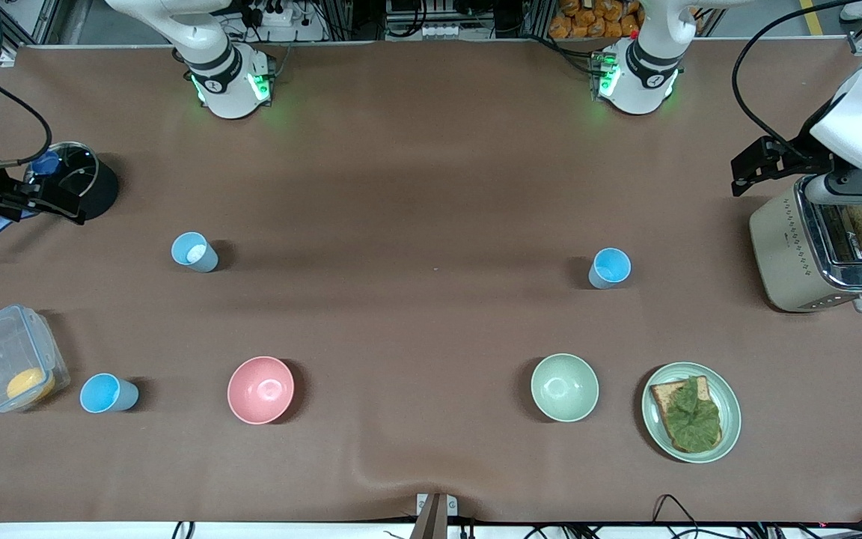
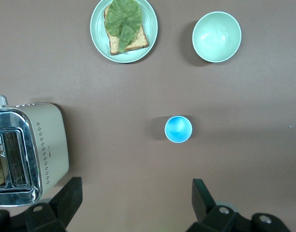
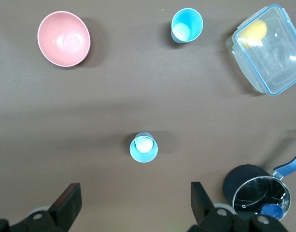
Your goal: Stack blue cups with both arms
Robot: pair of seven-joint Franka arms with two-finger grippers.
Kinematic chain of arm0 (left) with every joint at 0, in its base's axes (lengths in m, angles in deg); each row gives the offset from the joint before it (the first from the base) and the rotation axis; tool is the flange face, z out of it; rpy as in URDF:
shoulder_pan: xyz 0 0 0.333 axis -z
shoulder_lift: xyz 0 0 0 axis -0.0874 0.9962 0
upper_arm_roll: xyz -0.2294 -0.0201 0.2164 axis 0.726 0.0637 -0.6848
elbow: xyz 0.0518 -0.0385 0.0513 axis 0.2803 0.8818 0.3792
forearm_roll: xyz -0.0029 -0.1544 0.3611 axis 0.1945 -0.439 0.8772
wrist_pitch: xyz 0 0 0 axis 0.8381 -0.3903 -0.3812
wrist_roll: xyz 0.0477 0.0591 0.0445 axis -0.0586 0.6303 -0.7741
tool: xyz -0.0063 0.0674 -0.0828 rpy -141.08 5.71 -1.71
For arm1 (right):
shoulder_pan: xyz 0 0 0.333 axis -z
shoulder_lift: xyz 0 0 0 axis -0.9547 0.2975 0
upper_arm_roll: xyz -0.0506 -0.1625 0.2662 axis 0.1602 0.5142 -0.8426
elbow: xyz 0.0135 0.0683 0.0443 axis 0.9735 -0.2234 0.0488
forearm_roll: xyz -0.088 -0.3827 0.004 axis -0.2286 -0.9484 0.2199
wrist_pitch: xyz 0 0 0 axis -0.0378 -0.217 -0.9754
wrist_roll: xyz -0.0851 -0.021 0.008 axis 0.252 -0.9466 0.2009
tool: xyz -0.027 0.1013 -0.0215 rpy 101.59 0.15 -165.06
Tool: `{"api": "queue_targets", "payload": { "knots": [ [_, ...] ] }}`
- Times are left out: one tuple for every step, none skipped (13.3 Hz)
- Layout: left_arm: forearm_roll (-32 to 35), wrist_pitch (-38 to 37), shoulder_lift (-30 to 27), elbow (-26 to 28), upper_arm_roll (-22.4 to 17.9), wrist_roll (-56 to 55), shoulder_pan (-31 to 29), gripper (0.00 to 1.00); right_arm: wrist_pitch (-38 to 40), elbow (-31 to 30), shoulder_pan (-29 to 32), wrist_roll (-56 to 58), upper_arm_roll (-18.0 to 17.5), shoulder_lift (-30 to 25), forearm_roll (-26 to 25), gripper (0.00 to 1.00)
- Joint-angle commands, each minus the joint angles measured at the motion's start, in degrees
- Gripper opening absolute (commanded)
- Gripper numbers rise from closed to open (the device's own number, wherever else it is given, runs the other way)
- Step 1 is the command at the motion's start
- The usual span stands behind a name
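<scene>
Blue cups: three, apart, upright on brown table [image 1: 431,187]. One [image 1: 610,268] near green bowl [image 1: 564,387]; one [image 1: 194,251] toward right arm's end; one [image 1: 108,393] beside clear box [image 1: 12,359]. Left gripper [image 2: 133,203] over toaster [image 1: 820,251], spread wide, empty. Right gripper [image 3: 133,203] over pot [image 1: 75,180], wide, empty. Toaster markings unreadable.

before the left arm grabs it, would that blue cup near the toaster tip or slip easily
The blue cup looks like thin plastic, so probably light and easy to knock over if nudged. It stands upright on its narrower base, which likely makes it tippy. Its smooth tapered wall may slide in the tool unless gripped squarely.
</scene>
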Motion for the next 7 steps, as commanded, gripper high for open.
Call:
{"api": "queue_targets", "payload": {
  "knots": [
    [0.24,-1.21,0.33,-1.16,0.26,-0.88,-0.14,1.00,0.10,0.50,0.05,-0.85,-0.02,0.14,-0.10,1.00],
    [0.59,-1.21,0.42,-1.94,0.26,-0.97,0.12,1.00,0.10,0.50,0.14,-0.85,-0.02,0.22,-0.10,1.00],
    [0.68,-1.21,0.51,-1.77,0.35,-1.14,0.21,1.00,0.10,0.50,0.14,-0.85,-0.02,0.22,-0.10,1.00],
    [0.50,-1.21,0.51,-1.77,0.35,-1.14,0.21,1.00,0.10,0.50,0.05,-0.77,-0.02,0.14,-0.18,1.00],
    [0.59,-1.21,0.51,-1.77,0.35,-1.23,0.21,1.00,0.10,0.50,0.05,-0.94,-0.02,0.14,-0.18,1.00],
    [0.59,-1.21,0.51,-1.68,0.35,-1.14,0.21,1.00,0.10,0.50,0.23,-0.85,-0.02,0.22,-0.18,1.00],
    [0.59,-1.21,0.51,-1.68,0.35,-1.14,0.13,1.00,0.10,0.58,0.49,-0.59,-0.02,0.22,-0.18,1.00]
  ]
}}
